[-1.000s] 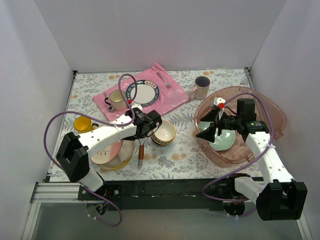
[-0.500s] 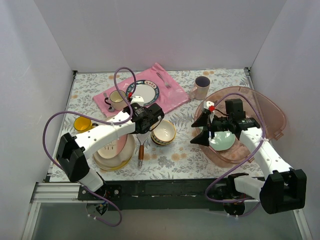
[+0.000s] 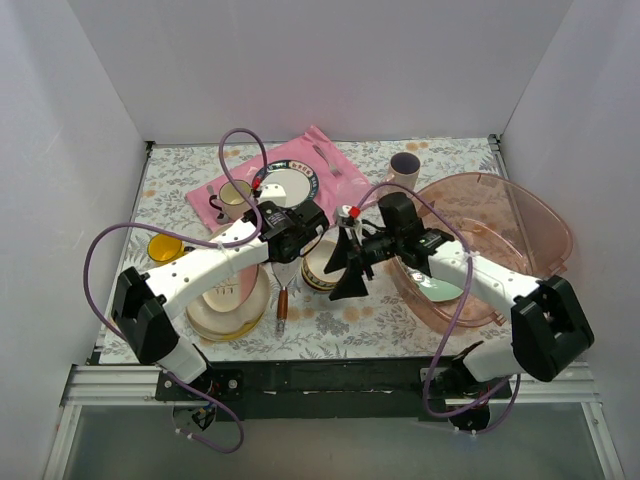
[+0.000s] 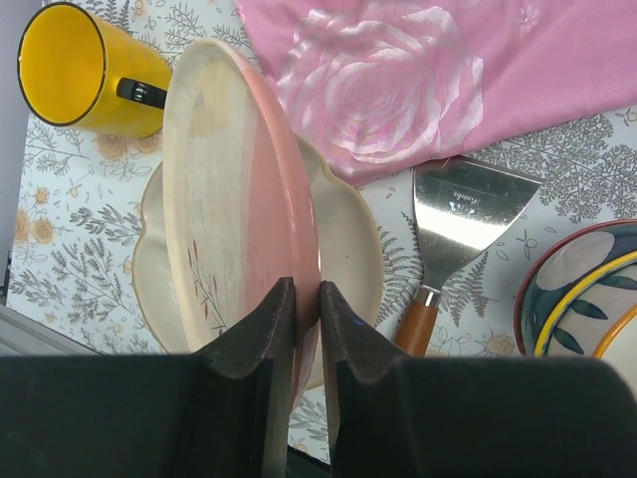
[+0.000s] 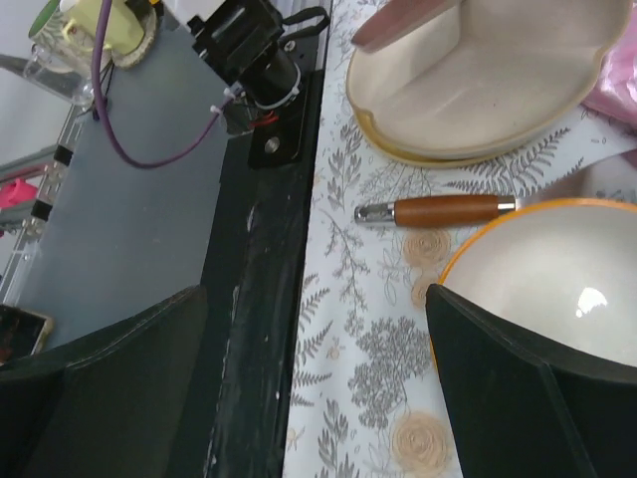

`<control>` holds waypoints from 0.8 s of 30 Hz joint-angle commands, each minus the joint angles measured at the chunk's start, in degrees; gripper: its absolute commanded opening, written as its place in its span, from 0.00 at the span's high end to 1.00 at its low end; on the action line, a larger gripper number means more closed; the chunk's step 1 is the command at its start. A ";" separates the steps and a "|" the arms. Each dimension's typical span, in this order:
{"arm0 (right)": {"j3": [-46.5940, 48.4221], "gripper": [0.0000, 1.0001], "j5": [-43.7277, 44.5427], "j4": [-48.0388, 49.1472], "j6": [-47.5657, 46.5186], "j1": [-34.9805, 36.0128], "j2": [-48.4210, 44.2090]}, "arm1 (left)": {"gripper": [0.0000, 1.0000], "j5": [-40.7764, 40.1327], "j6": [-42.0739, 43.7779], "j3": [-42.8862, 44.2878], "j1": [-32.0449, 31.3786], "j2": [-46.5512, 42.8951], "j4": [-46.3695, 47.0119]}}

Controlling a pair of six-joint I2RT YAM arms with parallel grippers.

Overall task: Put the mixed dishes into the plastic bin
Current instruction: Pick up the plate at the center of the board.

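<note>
My left gripper (image 3: pixel 284 256) (image 4: pixel 307 299) is shut on the rim of a cream/pink plate (image 4: pixel 239 189), tilted up on edge over the cream divided plate (image 4: pixel 353 234) (image 3: pixel 222 318). My right gripper (image 3: pixel 343 272) (image 5: pixel 318 398) is open and empty, raised beside the stacked small bowls (image 3: pixel 327 266) (image 5: pixel 557 264). The mint-green plate (image 3: pixel 440 289) lies in the plastic bin (image 3: pixel 545 215) at the right. The yellow mug (image 3: pixel 165 247) (image 4: pixel 75 65) lies at the left. The pinkish mug (image 3: pixel 404 173) stands at the back.
A wooden-handled spatula (image 3: pixel 282 305) (image 4: pixel 468 204) (image 5: pixel 448 209) lies between the plates and the bowls. The pink mat (image 3: pixel 345 195) at the back holds a blue-rimmed white plate (image 3: pixel 290 186) and a cream mug (image 3: pixel 235 198). The black table rail (image 5: pixel 259 299) runs along the near edge.
My right arm has swung left out of the bin to the bowls, leaving the mint-green plate in the bin. My left gripper has shifted slightly with the plate.
</note>
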 commanded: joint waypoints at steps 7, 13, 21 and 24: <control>5.49 0.03 15.70 30.49 32.91 10.71 10.41 | 1.00 -4.31 -3.20 1.70 2.05 -7.80 -0.88; 8.82 0.03 28.62 28.48 37.76 16.87 13.49 | 1.00 -3.61 -3.20 1.53 3.72 -8.59 0.26; 9.89 0.01 33.47 34.61 46.53 19.34 18.33 | 1.00 -0.27 -1.71 0.12 7.15 -11.05 5.00; 7.69 0.02 33.56 42.09 50.32 19.42 19.56 | 1.00 0.26 -2.32 -0.14 8.03 -12.01 5.71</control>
